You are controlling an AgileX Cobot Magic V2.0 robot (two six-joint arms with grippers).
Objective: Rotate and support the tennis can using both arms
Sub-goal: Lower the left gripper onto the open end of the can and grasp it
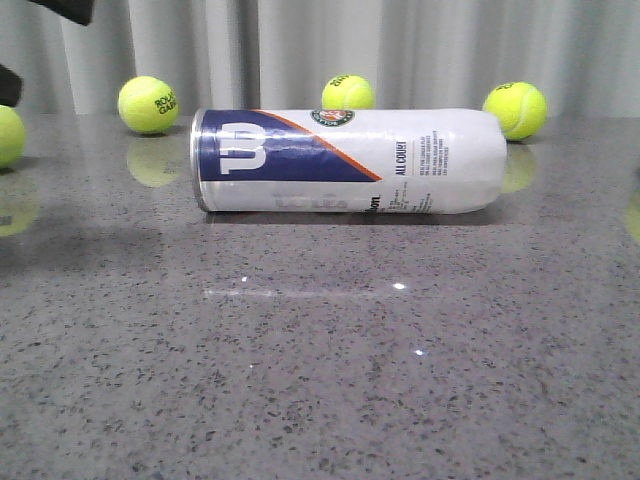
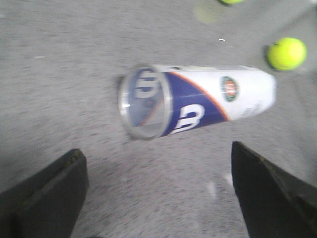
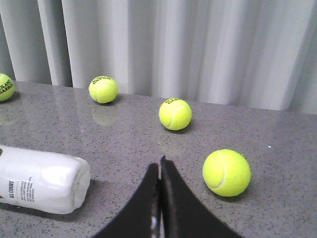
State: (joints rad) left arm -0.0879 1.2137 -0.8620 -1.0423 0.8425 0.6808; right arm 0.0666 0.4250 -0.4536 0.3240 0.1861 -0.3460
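The tennis can (image 1: 350, 160) lies on its side in the middle of the grey table, silver rim and navy "W" panel to the left, white base to the right. In the left wrist view the can (image 2: 208, 99) points its rimmed end toward my left gripper (image 2: 158, 173), which is wide open, empty and short of the can. In the right wrist view only the can's base end (image 3: 42, 181) shows. My right gripper (image 3: 160, 168) is shut and empty, off that base end and apart from it. Only black bits of the left arm (image 1: 60, 8) show in the front view.
Tennis balls lie around the can: one at the back left (image 1: 148, 104), one at the left edge (image 1: 8, 135), one behind the can (image 1: 348, 92), one by its base end (image 1: 515, 110). A ball (image 3: 226, 172) lies close beside my right fingers. A grey curtain (image 1: 420, 50) backs the table.
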